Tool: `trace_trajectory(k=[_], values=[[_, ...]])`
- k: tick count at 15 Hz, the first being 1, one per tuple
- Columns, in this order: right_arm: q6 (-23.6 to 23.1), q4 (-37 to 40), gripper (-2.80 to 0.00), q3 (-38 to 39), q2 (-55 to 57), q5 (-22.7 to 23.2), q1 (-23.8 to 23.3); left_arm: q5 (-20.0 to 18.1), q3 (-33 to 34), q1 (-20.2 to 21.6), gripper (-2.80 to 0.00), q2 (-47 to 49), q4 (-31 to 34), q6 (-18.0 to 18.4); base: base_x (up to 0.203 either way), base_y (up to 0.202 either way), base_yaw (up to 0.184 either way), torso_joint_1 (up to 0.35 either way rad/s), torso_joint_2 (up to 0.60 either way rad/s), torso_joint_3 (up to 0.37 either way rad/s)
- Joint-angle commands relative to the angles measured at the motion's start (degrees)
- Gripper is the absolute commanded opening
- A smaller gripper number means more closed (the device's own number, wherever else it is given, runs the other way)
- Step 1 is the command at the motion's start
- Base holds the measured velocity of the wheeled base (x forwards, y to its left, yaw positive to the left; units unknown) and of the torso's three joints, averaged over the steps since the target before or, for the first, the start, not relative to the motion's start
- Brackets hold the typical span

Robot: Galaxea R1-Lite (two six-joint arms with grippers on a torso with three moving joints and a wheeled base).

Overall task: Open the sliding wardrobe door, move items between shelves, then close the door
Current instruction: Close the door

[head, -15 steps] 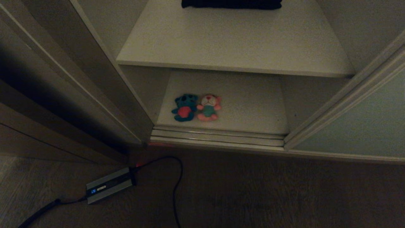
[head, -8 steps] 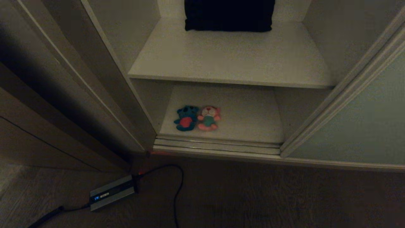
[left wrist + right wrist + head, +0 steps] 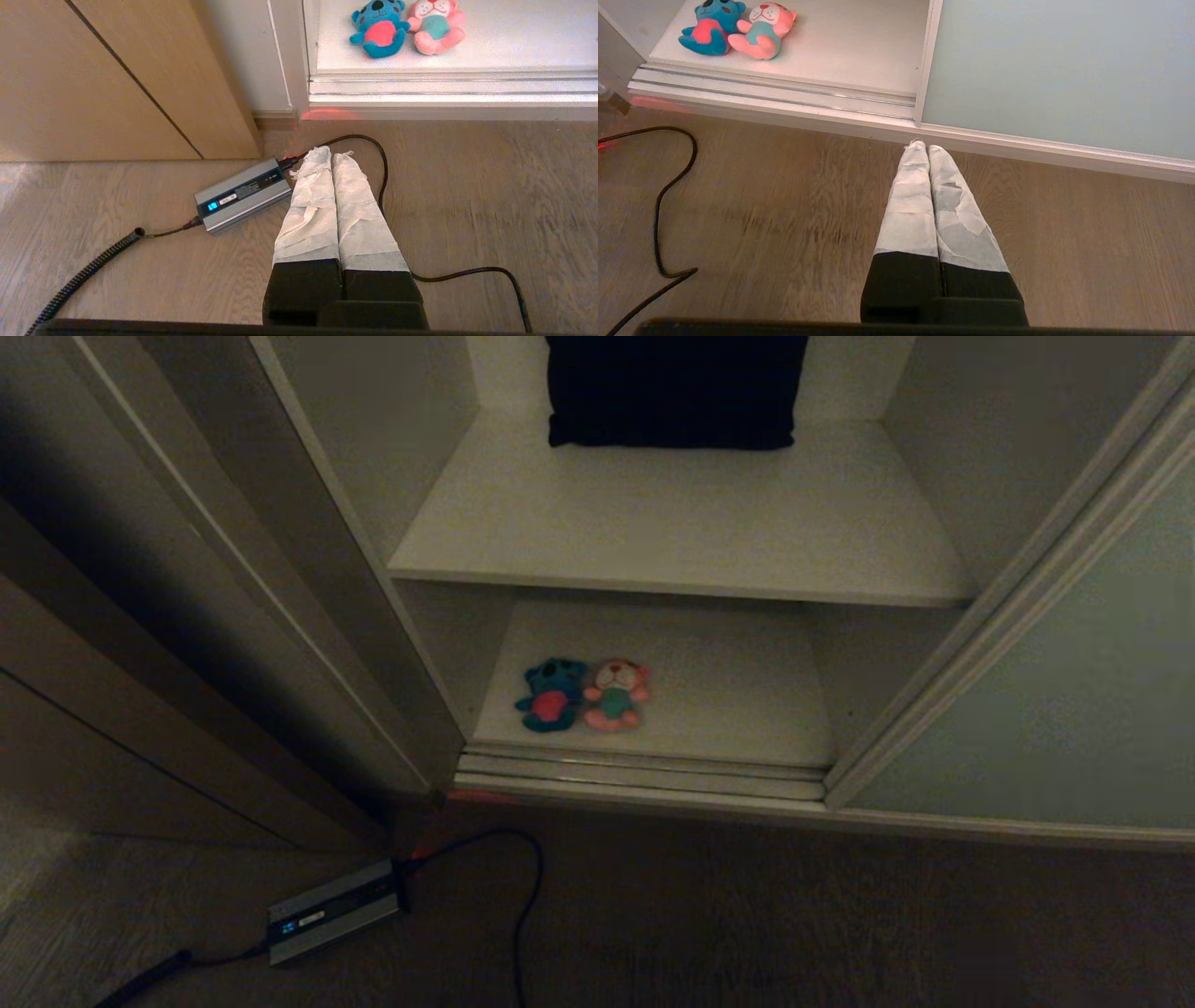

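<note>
Toys lie on the lower shelf (image 3: 728, 691) of the wardrobe, close to its front edge and toward its left side: a blue toy (image 3: 551, 695) with a red belly and, touching it on the right, a pink toy (image 3: 616, 693) with a white face and a teal body. Both are soft, rounded plush, lying on the back with short arms spread.

The left end effector (image 3: 331, 156) hangs over the floor (image 3: 747, 915) with its two fingers pressed together and nothing between them; the toys are ahead of it, beyond the door rails, well apart from the tips. The right end effector (image 3: 923, 145) is also closed on nothing, its tips near the lower frame of the door (image 3: 1055, 70); the toys are ahead and to its left, well apart. The fingers of both are long, tapered and wrapped in pale wrinkled tape above black bases.

The door is a matte grey-green panel in a thin light metal frame, slid to the right, so the shelves are exposed. The upper shelf (image 3: 681, 532) is a flat off-white board and carries a dark folded cloth (image 3: 674, 392) at the back. The floor is dark wood grain; a grey metal box (image 3: 243, 195) with a small lit display and a black cable (image 3: 380, 154) lie on it, just beside the left end effector.
</note>
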Motion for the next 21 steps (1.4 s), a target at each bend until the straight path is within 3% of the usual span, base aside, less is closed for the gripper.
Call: trace_trajectory(k=[1, 8, 18, 19, 21], values=[[0.0, 0.0, -2.80, 0.3, 0.1, 0.0, 0.0, 0.2, 0.1, 0.0, -2.80, 0.3, -0.3, -0.7, 0.000, 0.000, 0.000, 0.000, 0.00, 0.000], [-0.1, -0.1, -2.80, 0.2, 4.7, 0.0, 0.0, 0.3, 0.1, 0.0, -2.80, 0.2, -0.3, -1.8, 0.000, 0.000, 0.000, 0.003, 0.00, 0.034], [0.0, 0.0, -2.80, 0.3, 0.1, 0.0, 0.0, 0.3, 0.1, 0.0, -2.80, 0.3, -0.3, -1.9, 0.000, 0.000, 0.000, 0.000, 0.00, 0.000], [-1.3, 0.1, -2.80, 0.3, 0.1, 0.2, 0.0, 0.3, 0.1, 0.0, -2.80, 0.3, -0.3, -1.9, 0.000, 0.000, 0.000, 0.000, 0.00, 0.000], [-9.2, 0.3, -2.80, 0.3, 0.1, 1.8, 0.1, 0.3, 0.1, 0.0, -2.80, 0.3, -0.3, -1.9, 0.000, 0.000, 0.000, 0.000, 0.00, 0.000]])
